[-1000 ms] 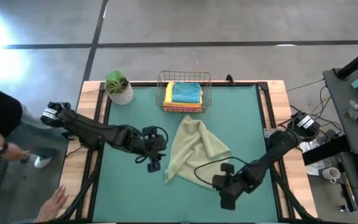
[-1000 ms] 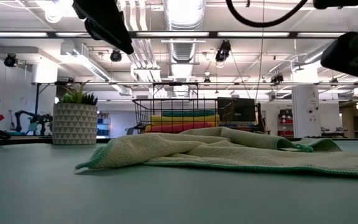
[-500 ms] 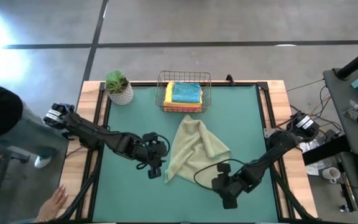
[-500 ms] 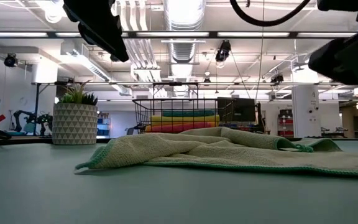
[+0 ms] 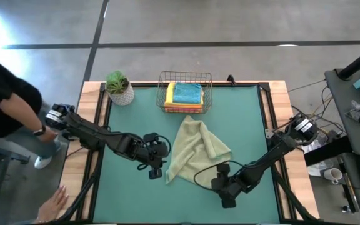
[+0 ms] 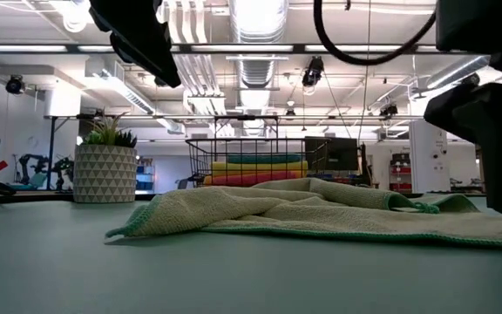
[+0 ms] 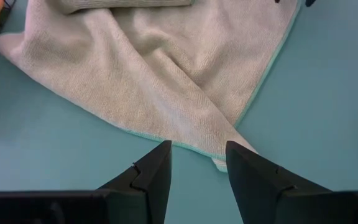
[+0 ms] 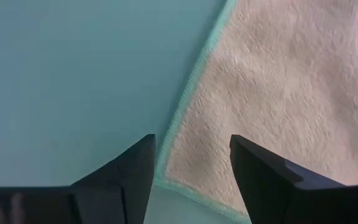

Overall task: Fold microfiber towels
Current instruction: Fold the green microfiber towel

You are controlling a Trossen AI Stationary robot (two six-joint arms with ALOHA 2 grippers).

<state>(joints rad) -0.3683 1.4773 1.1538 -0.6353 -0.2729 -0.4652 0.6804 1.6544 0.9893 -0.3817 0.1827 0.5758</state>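
Looking down from the high view, the pale green towel (image 5: 195, 152) is lying crumpled in the middle of the green mat (image 5: 242, 112) on the tabletop. Other towels (image 5: 187, 94), already folded, are sitting in the wire basket (image 5: 185, 77) at the far edge, next to a little plant pot (image 5: 120, 92). The left claw (image 5: 155, 169) is hanging just beside the towel's left bottom corner. The right claw (image 5: 225, 199) is hanging near its right bottom corner. A person's hand (image 5: 54, 204) is showing off the tabletop.

Peeking from the low view, the towel (image 6: 321, 214) is lying in soft, floppy bumps, with the basket (image 6: 249, 161) behind it.

Looking from the left wrist view, the left claw (image 7: 197, 163) is standing open over a towel corner (image 7: 229, 155), holding nothing.

Looking from the right wrist view, the right claw (image 8: 191, 168) is standing partly open right over another corner (image 8: 185, 165), holding nothing too.

I think this towel is very light and soft and bends any way. Pinching the two near corners at the stitched edge looks best, so both can be lifted over together.
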